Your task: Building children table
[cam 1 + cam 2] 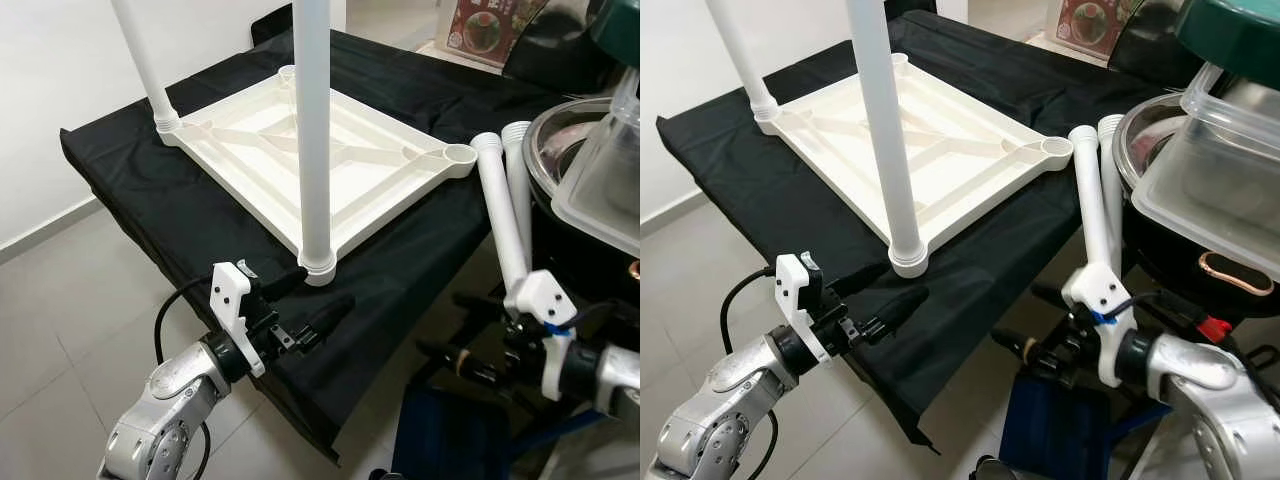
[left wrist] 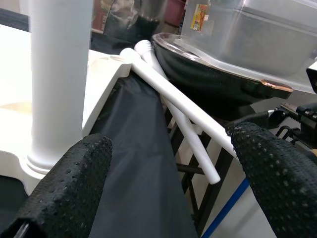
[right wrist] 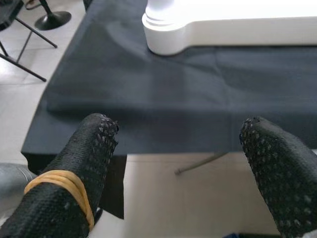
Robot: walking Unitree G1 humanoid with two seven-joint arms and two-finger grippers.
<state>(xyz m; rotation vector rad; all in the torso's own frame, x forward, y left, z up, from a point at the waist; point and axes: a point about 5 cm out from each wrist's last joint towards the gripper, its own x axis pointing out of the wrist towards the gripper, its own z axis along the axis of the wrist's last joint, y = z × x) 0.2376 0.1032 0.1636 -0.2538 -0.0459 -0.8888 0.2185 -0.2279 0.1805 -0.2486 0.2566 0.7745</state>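
Observation:
A white plastic tabletop (image 1: 330, 165) lies upside down on a table draped in black cloth (image 1: 150, 190). One white leg (image 1: 312, 150) stands in its near corner socket and another (image 1: 140, 60) in the left corner. The right corner socket (image 1: 460, 155) is empty. Two loose white legs (image 1: 497, 210) lean side by side against the cloth's right edge. My left gripper (image 1: 318, 296) is open, low by the near corner, just below the standing leg's base. My right gripper (image 1: 448, 325) is open too, just off the table edge, beside the lower ends of the loose legs.
At the right, close to the loose legs, a clear plastic box (image 1: 600, 180) rests on a large metal bowl (image 1: 560, 125). Something blue (image 1: 440, 430) sits on the floor under my right gripper. A white wall (image 1: 60, 100) and grey tiles (image 1: 60, 340) lie to the left.

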